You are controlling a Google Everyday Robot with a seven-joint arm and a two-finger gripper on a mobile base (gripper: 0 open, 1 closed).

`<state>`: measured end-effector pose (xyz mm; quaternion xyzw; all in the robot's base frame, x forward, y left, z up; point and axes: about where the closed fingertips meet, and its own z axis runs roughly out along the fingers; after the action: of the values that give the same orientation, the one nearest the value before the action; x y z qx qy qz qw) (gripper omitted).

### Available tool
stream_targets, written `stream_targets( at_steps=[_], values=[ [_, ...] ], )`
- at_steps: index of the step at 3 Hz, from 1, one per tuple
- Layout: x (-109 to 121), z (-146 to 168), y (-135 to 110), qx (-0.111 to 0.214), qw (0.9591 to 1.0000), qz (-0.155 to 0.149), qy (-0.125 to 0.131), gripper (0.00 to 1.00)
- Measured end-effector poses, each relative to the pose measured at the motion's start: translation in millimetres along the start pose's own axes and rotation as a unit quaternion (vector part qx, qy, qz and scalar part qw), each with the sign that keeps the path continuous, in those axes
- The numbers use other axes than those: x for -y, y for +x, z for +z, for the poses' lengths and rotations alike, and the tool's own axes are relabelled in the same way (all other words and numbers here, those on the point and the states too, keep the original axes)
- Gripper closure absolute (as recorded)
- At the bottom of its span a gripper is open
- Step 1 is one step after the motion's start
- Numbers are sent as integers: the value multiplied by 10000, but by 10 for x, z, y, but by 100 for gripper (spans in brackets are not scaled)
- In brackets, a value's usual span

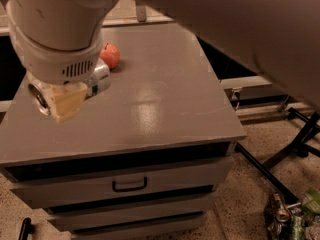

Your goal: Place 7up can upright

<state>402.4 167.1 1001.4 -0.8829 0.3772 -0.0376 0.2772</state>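
The 7up can (100,80) lies sideways, clamped in the closed pincer (64,100) at frame left, over the table (165,109).

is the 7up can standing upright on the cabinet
No, the 7up can lies on its side in the jaws of the gripper, at the left of the cabinet top.

7up can (101,80) in pincer (70,99) above cabinet (165,99) left; fruit (110,55) behind.
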Motion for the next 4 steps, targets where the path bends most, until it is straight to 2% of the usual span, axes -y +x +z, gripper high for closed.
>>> stream_targets(
  at_steps=[1, 2, 3, 4],
  values=[
    [6, -4, -7, -8, 10000, -12, 6, 100],
    [46, -8, -46, 274, 9993, -43, 240, 100],
    [105, 155, 204, 908, 9930, 160, 733, 100],
    [316, 319, 316, 1804, 9751, 305, 1250, 100]
  ],
)
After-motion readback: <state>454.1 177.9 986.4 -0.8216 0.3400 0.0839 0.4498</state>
